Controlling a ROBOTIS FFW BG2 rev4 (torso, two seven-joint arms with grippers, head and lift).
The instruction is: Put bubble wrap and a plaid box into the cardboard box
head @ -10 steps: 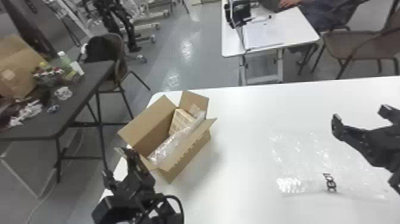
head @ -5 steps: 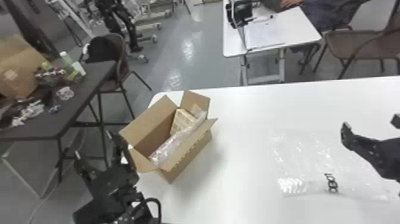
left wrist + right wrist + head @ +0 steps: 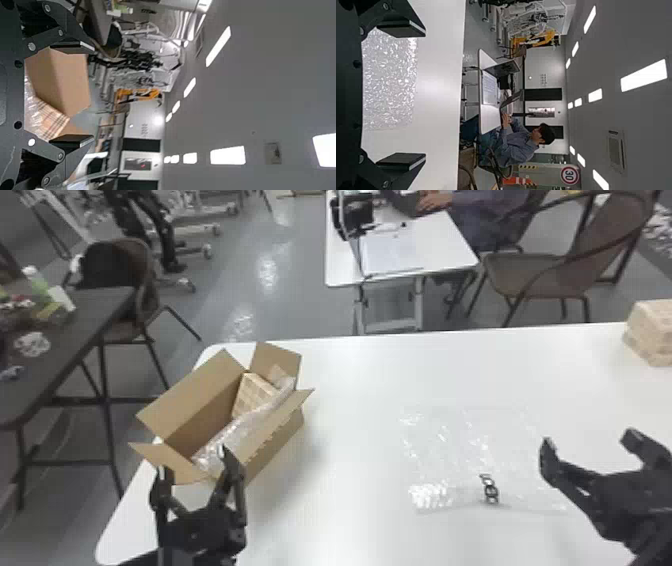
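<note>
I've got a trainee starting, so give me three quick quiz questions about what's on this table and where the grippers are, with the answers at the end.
1. True or false: a plaid box is inside the cardboard box.
2. The bubble wrap outside the cardboard box is:
A) hanging over a chair
B) lying flat on the white table
C) held by a gripper
3. Fill in the blank: the gripper nearer the cardboard box is the robot's ____ one.

Key: 1 true; 2 B; 3 left
</note>
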